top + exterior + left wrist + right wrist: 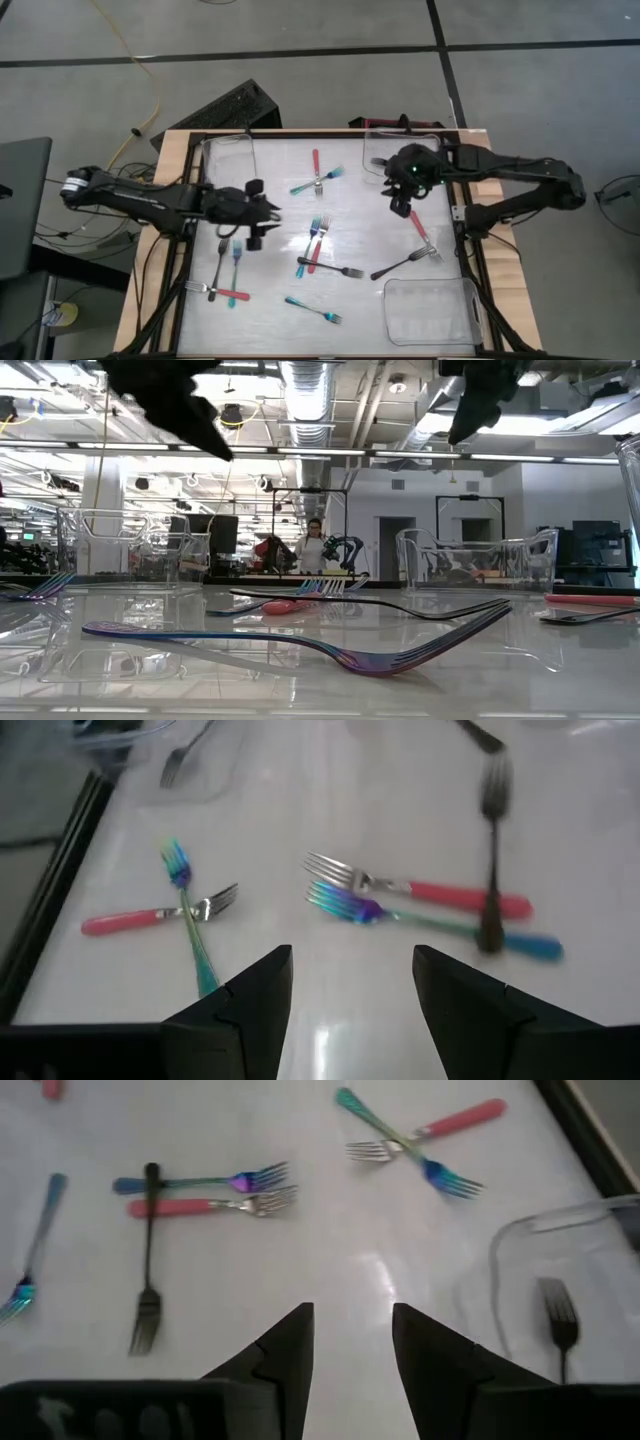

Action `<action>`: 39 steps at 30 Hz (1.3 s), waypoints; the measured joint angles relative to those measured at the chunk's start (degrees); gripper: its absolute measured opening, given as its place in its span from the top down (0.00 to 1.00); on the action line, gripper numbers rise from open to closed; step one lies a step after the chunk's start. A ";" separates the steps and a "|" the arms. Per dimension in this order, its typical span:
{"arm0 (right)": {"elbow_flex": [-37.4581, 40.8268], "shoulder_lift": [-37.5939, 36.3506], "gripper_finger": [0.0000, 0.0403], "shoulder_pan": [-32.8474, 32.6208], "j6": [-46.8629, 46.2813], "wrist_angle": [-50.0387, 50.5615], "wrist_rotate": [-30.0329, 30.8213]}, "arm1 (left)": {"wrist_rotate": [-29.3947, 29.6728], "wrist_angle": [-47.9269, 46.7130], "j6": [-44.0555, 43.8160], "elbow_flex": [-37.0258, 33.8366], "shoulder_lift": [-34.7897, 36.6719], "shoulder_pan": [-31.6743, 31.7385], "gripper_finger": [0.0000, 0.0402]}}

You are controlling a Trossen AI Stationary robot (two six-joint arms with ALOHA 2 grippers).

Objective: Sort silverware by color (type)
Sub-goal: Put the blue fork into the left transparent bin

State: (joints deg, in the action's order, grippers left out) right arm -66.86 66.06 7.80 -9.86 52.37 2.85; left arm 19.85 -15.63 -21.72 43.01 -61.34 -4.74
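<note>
A: Two arms over the tabletop [270, 300], both claws empty. Left claw [262, 222] hangs above the left-centre, fingers about half open, nothing between them.

B: Forks under it?

A: Just beside it, a teal fork [236, 258] and a black fork [217, 272] lie side by side; the black one crosses a pink-handled fork [232, 295] near the front left.

B: Middle?

A: Pink fork [316, 170] crossed with a teal fork [318, 182] toward the back. Further forward, a teal and pink pair [315, 243] side by side, a black fork [335, 269] lying over their handles. One more teal fork [312, 309] alone at the front.

B: Right side?

A: Right claw [400, 208] hovers right of centre, fingers parted about halfway, holding nothing. Near it a pink fork [420, 230] crosses a black fork [402, 264].

B: Trays?

A: Clear tray [228, 160] back left, clear tray [380, 150] back right with one black fork [560, 1320] in it, clear tray [430, 310] front right.
</note>
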 joint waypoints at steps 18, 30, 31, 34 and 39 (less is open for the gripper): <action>0.01 -0.19 0.60 -9.32 -4.69 7.69 -3.63 | -5.66 -12.59 -38.98 27.51 -43.29 -0.91 0.52; 0.01 -0.19 0.60 -10.86 -3.14 9.12 -3.61 | -0.62 -17.55 -47.77 30.16 -48.59 -1.66 0.52; 0.01 -0.19 0.60 -10.87 -3.11 9.12 -3.61 | -0.14 -18.14 -48.13 30.15 -48.59 -1.79 0.52; 0.01 -0.19 0.60 -10.87 -3.11 9.12 -3.61 | -0.38 -17.11 -49.96 29.65 -49.57 -2.33 0.52; 0.02 -0.17 0.60 -10.81 -3.16 9.14 -3.55 | -2.62 -15.25 -50.98 29.67 -51.97 -2.78 0.52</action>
State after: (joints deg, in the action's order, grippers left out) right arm -66.83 65.88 -3.01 -13.02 61.52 -0.69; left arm 17.23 -30.88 -72.71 72.68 -113.31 -7.52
